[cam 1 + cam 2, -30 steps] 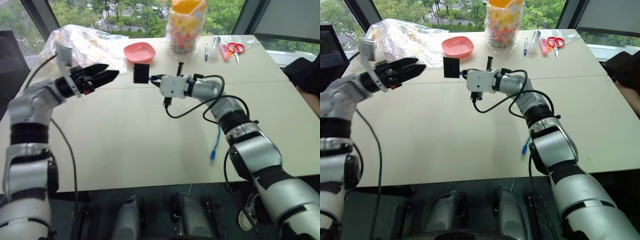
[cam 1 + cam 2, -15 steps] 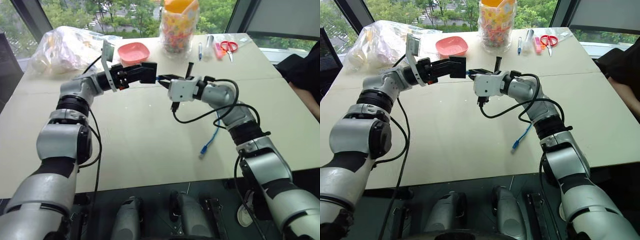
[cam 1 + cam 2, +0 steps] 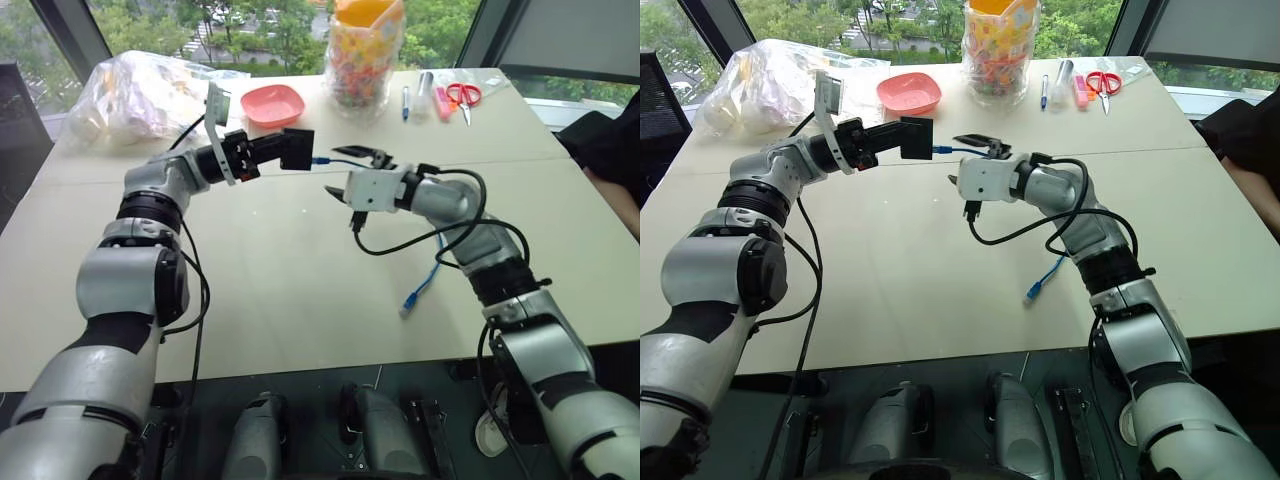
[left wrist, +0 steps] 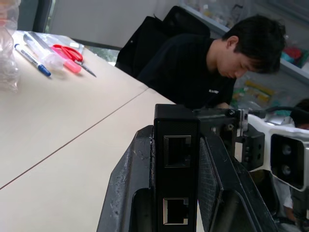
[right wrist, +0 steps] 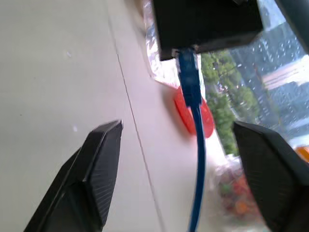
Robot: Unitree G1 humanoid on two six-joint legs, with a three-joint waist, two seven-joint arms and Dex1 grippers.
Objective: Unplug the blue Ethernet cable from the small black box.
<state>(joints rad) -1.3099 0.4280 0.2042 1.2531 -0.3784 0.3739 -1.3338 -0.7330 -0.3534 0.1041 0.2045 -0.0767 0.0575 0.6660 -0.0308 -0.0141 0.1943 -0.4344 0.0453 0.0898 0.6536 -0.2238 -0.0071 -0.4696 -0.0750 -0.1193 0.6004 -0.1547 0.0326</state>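
Blue Ethernet cable (image 5: 194,121), thin and bright, is plugged into the small flat matte-black plastic box (image 3: 297,148), which hangs in the air above the middle of the pale table (image 3: 250,280). The left gripper (image 3: 290,150) clamps its two black fingers on that box from the left, holding it steady so the plug has something to pull against. Facing it from the right, the right gripper (image 3: 345,172) has its fingers spread wide, one on each side of the cable and touching nothing (lined up, I'd say, for a bite on the plug). The cable's loose end (image 3: 408,300) lies on the table nearer the robot. Farther away stand a pink bowl (image 3: 277,103), a clear jar of coloured sweets (image 3: 362,60), pens, red scissors (image 3: 464,97) and a crinkled plastic bag (image 3: 140,95), none of them in the way. A person in black sits beyond the table's right side.
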